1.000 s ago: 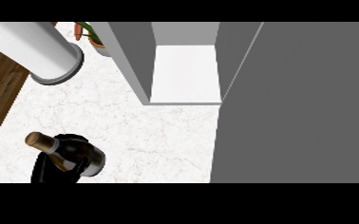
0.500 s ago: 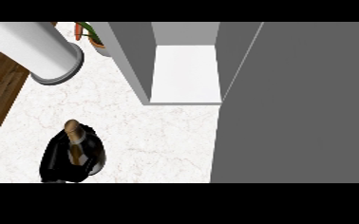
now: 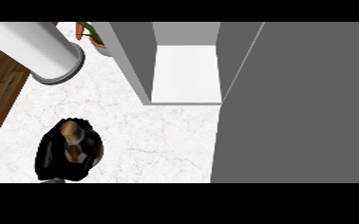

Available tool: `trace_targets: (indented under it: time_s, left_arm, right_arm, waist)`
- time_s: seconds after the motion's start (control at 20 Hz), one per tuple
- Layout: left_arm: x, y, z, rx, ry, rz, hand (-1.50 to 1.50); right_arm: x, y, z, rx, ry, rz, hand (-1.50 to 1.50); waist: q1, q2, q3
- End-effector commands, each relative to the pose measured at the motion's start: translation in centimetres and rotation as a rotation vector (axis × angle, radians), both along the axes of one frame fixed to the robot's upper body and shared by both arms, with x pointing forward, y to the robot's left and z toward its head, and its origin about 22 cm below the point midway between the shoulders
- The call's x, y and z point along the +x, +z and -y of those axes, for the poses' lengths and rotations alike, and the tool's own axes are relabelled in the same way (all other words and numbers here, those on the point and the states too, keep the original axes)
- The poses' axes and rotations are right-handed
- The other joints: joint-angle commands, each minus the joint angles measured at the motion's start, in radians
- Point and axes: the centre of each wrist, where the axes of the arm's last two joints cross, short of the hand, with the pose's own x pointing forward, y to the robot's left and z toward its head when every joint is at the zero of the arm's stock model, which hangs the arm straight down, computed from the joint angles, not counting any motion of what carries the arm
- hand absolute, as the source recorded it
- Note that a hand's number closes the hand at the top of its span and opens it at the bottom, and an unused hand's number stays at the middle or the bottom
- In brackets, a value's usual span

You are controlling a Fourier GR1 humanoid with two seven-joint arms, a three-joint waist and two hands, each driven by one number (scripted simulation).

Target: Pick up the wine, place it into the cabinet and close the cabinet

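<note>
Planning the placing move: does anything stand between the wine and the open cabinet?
Nothing visible does. Only bare counter lies between the wine, held in the left hand, and the cabinet opening; the white cylinder stands off to the left.

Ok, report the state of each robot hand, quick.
Left robot hand: closed, curled round the wine bottle.
Right robot hand: not in view, cannot be told.
</note>
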Motion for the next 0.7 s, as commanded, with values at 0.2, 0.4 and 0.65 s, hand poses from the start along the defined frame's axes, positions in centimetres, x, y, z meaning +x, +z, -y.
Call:
trace_targets:
  time_s: [0.2,0.4,0.65]
  left_arm:
    - [-0.1,5.5,2.0,-0.080,-0.098,0.071,1.50]
    - [-0.4,8.8,5.1,-0.107,-0.140,0.031,1.50]
    - [1.3,13.4,7.1,-0.066,-0.179,0.032,1.50]
  right_arm:
    - [-2.5,1.0,0.0,0.052,0.074,0.012,-1.50]
    - [-1.1,1.2,0.2,0.059,0.059,0.024,-1.50]
    - [-1.3,0.8,-0.3,0.064,0.059,0.002,-1.50]
  waist:
    - [0.003,-0.002,0.000]
    - [0.005,-0.001,0.000]
    - [0.000,0.000,0.000]
